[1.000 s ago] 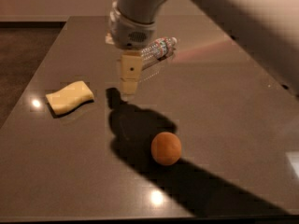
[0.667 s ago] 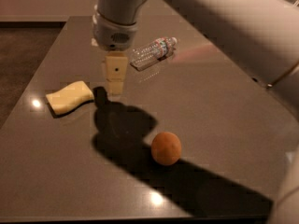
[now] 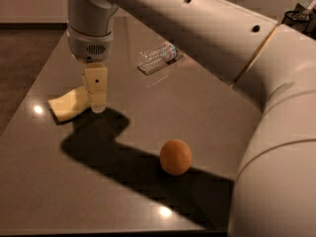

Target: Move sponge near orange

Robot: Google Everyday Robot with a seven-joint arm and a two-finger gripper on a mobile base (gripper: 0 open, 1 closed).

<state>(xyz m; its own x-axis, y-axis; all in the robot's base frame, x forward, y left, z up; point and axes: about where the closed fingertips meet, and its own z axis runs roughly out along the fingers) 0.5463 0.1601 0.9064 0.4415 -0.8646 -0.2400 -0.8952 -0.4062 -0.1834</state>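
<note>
1. We take the orange (image 3: pixel 176 156) as our landmark; it sits nearest us on the dark table (image 3: pixel 212 112).
2. Farther back and well left of the orange, the sponge (image 3: pixel 68 104) lies flat, its long axis running from near-left to far-right.
3. The gripper (image 3: pixel 98 105) points straight down over the end of the sponge that faces the orange; we cannot tell whether it is spread or closed.
4. Farthest back, beyond the orange, a plastic bottle (image 3: pixel 158 58) lies on its side.

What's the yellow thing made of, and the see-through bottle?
The sponge looks like soft matte foam: pale, dull, wavy-edged. The bottle seems to be clear plastic, glinting and see-through. The gripper hangs at the sponge's edge.
</note>
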